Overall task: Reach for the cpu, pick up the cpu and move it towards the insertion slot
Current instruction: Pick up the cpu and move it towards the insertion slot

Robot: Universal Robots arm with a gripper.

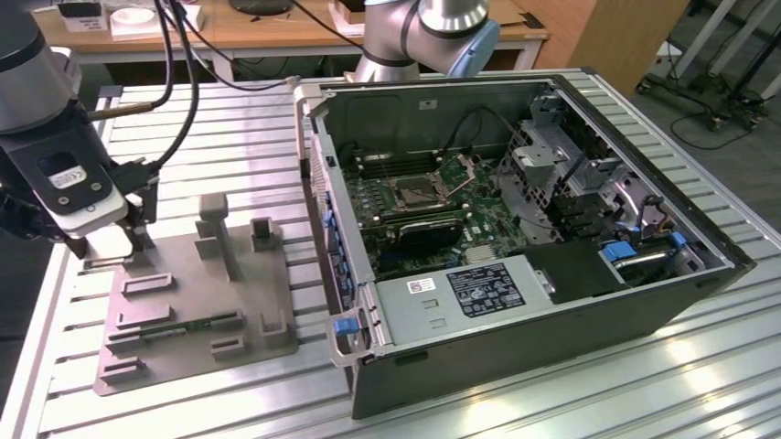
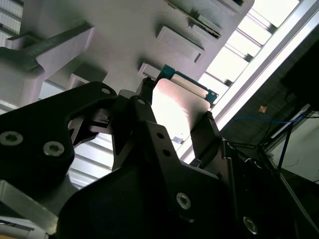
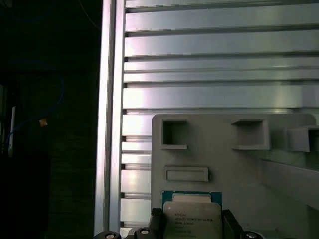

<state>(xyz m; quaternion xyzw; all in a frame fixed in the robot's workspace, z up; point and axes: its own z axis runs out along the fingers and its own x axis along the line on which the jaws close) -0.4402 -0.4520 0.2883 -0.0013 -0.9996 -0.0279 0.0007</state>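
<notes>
**Q:** Which stage of the job is pictured?

**A:** The pick-up is judged to be in hand. The small flat square chip with the pale silvery metal top, the cpu (image 3: 192, 219), is seen pinched by two opposite edges between the black fingers (image 3: 231, 225) of the claw (image 2: 175, 124). It is held over the far corner of the grey plastic fixture (image 1: 196, 302), at the exterior view's left. The chip hangs clear of the fixture.

**Q:** And where is it bound?

**A:** The square metal-framed insertion slot (image 1: 411, 190) is seen well apart, towards the exterior view's right. It sits on the green motherboard (image 1: 369, 219) inside the open dark computer case (image 1: 320, 165), and its hinged frame plate appears raised.

**Q:** What is called for by the carry?

**A:** Enough height is judged to be needed for the case's near wall to be cleared. The chip should also be kept level and firmly clamped, since only thin edges are gripped.

**Q:** What stands in the way?

**A:** The fixture's grey upright posts (image 1: 215, 229) are set between claw and case. Black cables (image 1: 458, 128) are hung just beyond the socket. A narrow green memory stick (image 1: 183, 327) lies in the fixture's near side, and a black-labelled silver-grey box (image 1: 488, 288) fills the case's near end. Everything is carried on the slatted aluminium table (image 1: 573, 402).
</notes>
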